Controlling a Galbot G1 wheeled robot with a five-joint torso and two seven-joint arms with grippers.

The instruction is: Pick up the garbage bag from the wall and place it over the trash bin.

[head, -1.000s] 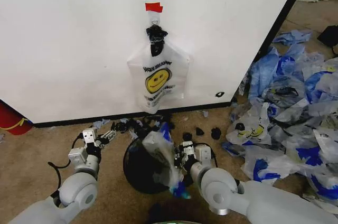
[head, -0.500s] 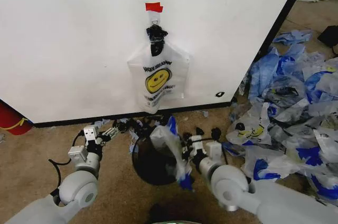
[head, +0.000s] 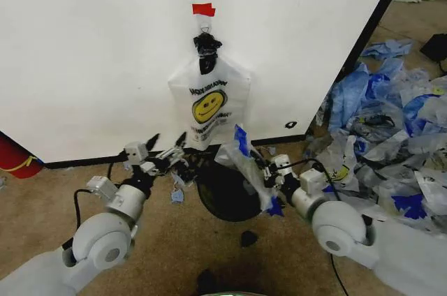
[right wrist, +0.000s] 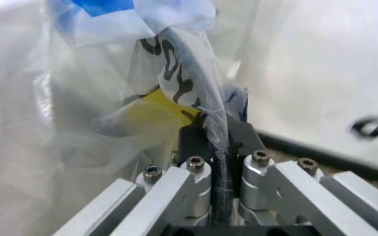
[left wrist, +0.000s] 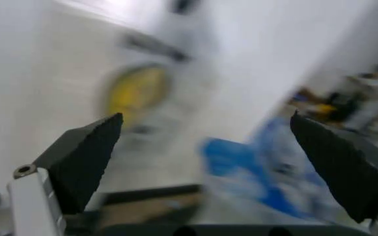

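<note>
The trash bin (head: 227,195) is partly hidden: a crumpled garbage bag (head: 246,163) held in front of it covers its right rim, and the left arm's wrist is clear of its left edge. The left wrist view is smeared, so the yellow face (left wrist: 136,93) and the blue-and-white plastic (left wrist: 255,167) beyond it read only as blurs. A red cylinder (head: 15,156) is cut off at the head view's left edge.

The right gripper (head: 269,172) has its jaws pressed tight on a fold of the garbage bag; the right wrist view shows the thin film (right wrist: 202,118) pinched between the 2 closed fingers (right wrist: 196,142), with black print and a yellow patch just above. The bag hangs at the bin's right rim, its blue handle loop sticking up.

The left gripper (head: 167,146) has its jaws spread wide, holding nothing, just left of the bin and below a second smiley bag (head: 208,104) that hangs on the wall (head: 91,52) under a red tape piece (head: 203,9). Blue plastic bags (head: 391,142) lie heaped on the floor to the right.
</note>
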